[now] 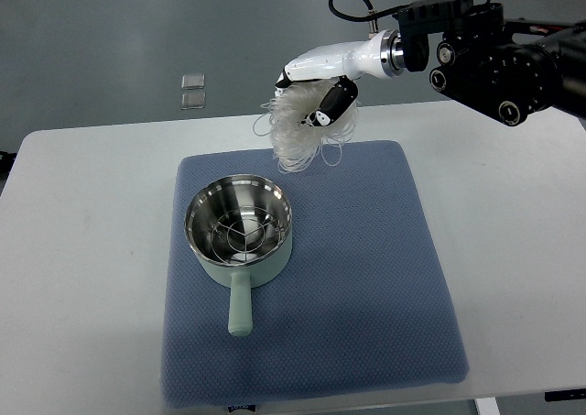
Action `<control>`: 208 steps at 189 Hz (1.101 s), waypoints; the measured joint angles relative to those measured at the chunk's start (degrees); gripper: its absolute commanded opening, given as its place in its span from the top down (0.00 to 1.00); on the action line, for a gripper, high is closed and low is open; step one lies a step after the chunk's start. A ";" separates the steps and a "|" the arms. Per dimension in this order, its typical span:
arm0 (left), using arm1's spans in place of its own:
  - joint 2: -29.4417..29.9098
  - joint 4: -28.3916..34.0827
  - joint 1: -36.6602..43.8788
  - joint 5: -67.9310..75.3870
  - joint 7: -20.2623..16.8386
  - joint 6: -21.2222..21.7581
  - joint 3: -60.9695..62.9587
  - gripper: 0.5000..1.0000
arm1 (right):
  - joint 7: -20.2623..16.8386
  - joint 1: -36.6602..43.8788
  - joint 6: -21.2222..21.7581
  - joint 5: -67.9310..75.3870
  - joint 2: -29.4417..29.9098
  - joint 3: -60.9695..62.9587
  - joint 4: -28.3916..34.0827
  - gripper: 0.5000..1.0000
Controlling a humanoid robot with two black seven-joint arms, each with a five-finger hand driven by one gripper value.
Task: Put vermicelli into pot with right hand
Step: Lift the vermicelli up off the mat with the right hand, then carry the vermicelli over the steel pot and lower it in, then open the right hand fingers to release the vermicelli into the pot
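**Noodles up high, pot waiting below**

The right hand point(322, 92) curls its fingers around a bunch of vermicelli point(300, 136), held up past the far side of the pot point(240, 227). It should move over the pot before letting go. Loose strands hang down, clear of the blue mat point(366, 278). Nothing blocks the way on the surface point(82, 250).

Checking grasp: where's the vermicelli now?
Top view: the vermicelli hangs from the right hand, beyond the pot, over the blue mat's far edge.
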 measured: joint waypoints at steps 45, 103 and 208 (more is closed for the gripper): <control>0.00 0.00 0.00 0.00 0.00 0.00 0.01 0.00 | 0.03 3.83 0.04 0.09 4.96 0.17 3.18 1.00; 0.00 0.00 0.00 0.00 0.00 0.00 0.01 0.00 | -0.82 -0.79 -0.11 -0.45 12.52 -0.15 3.23 1.00; 0.00 0.00 0.01 0.00 0.00 0.00 0.01 0.00 | -0.86 -5.99 -0.98 0.51 13.17 0.66 2.57 0.19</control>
